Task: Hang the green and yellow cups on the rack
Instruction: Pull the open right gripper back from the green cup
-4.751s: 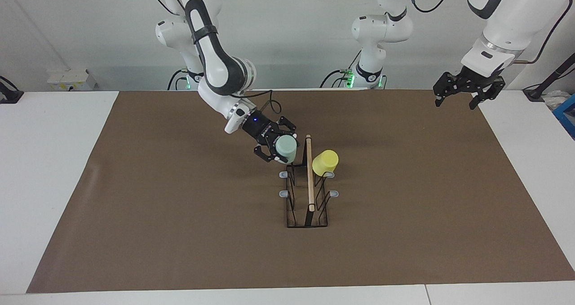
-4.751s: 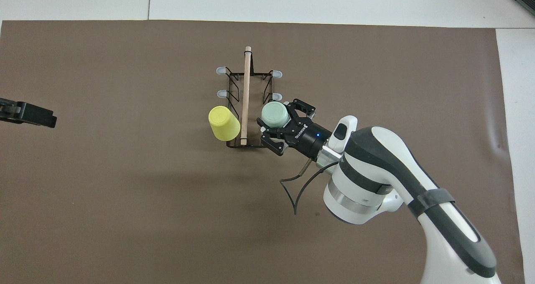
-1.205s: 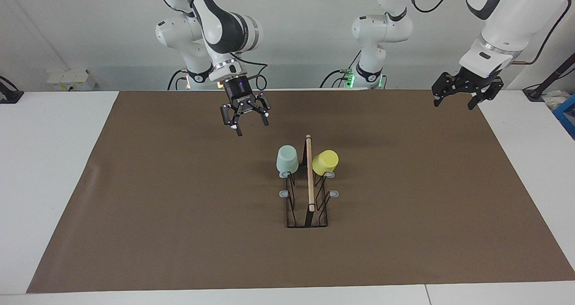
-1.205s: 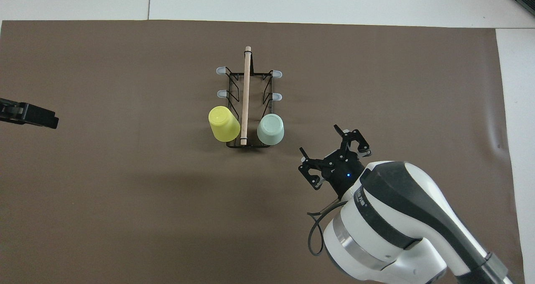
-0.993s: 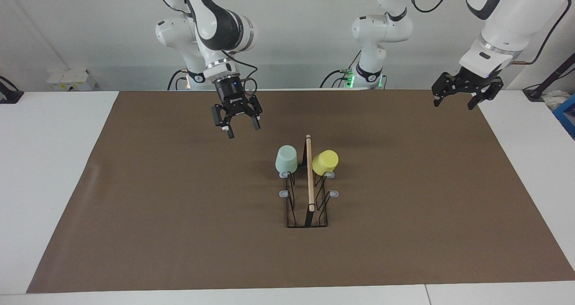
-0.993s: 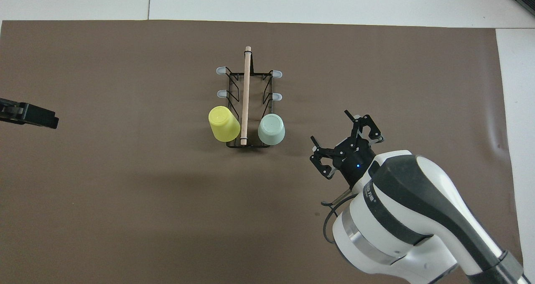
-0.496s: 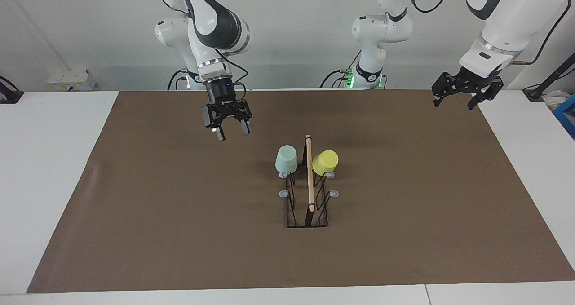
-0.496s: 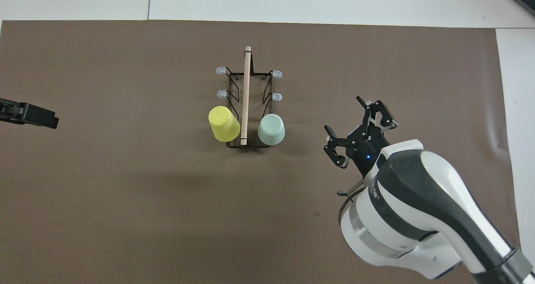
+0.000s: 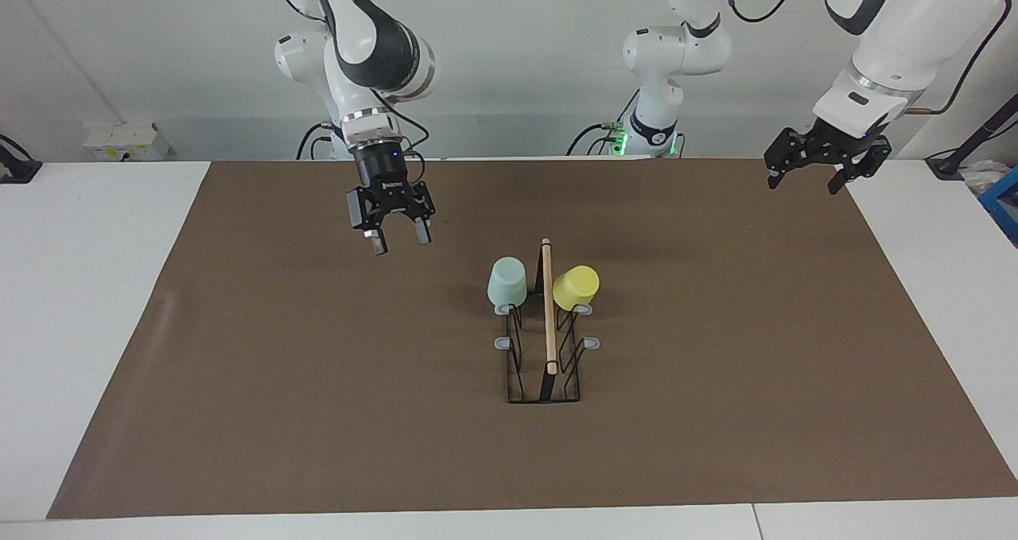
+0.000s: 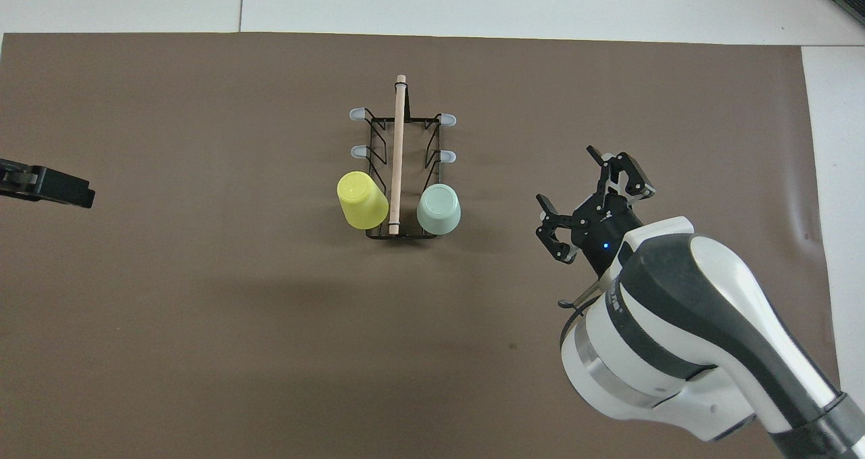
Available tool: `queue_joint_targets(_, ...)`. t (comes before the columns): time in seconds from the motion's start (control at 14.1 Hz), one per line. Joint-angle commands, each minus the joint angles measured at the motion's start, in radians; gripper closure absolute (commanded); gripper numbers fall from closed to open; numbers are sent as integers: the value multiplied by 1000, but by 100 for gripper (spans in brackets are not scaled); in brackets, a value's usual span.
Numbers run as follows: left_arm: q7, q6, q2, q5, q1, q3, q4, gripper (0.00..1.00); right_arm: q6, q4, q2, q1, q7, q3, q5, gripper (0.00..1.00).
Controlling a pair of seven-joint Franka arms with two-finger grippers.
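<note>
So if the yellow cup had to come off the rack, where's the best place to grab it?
Probably across the tapered side wall of the yellow cup, from the left arm's end of the table. It hangs upturned on a prong, and the rack bar blocks the inner flank.

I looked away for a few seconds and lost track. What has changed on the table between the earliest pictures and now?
The right gripper let go of the green cup, leaving it hung on the rack, and drew back open, up and toward the right arm's end of the table. The yellow cup stayed on its prong, the rack did not shift, and the left gripper kept waiting, open, over the mat's corner.
</note>
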Motion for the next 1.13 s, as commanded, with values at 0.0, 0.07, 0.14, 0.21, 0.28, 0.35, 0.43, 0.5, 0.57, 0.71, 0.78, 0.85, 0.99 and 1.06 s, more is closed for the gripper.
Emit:
queue_joint_targets(0.0,15,-5,-16,-13,0,3,-17,0,-27,7,-3,-29,-300,2,52,0)
queue_joint_targets(0.07,15,-5,-16,-13,0,3,-19,0,-22,7,-2,-23,-299,2,53,0)
queue_joint_targets(0.14,15,-5,-16,-15,0,3,-19,0,-22,7,-2,-24,-299,4,56,0)
queue_joint_targets(0.21,15,-5,-16,-13,0,3,-19,0,-24,7,-2,-26,-299,4,60,0)
queue_joint_targets(0.28,15,-5,-16,-13,0,3,-19,0,-24,7,-2,-26,-296,4,61,0)
queue_joint_targets(0.35,15,-5,-16,-13,0,2,-17,0,-22,7,-2,-23,-296,4,61,0)
queue_joint_targets(0.43,15,-5,-16,-13,0,3,-19,0,-19,5,-2,-21,-296,2,61,0)
queue_joint_targets(0.5,15,-5,-16,-13,0,3,-19,0,-16,1,-3,-21,-296,2,61,0)
queue_joint_targets(0.57,15,-5,-16,-15,0,3,-19,0,-1,-1,-2,-17,-297,4,64,0)
queue_joint_targets(0.71,15,-5,-16,-13,0,3,-17,0,11,5,-2,-15,-296,10,66,0)
queue_joint_targets(0.78,15,-5,-16,-13,0,3,-19,0,16,5,0,-15,-294,14,66,0)
queue_joint_targets(0.85,15,-5,-16,-13,0,3,-17,0,16,5,0,-17,-294,17,66,0)
queue_joint_targets(0.99,15,-5,-16,-13,0,2,-19,0,21,5,-2,-20,-297,16,66,0)
queue_joint_targets(1.06,15,-5,-16,-13,0,2,-17,0,30,5,-2,-26,-305,17,64,0)
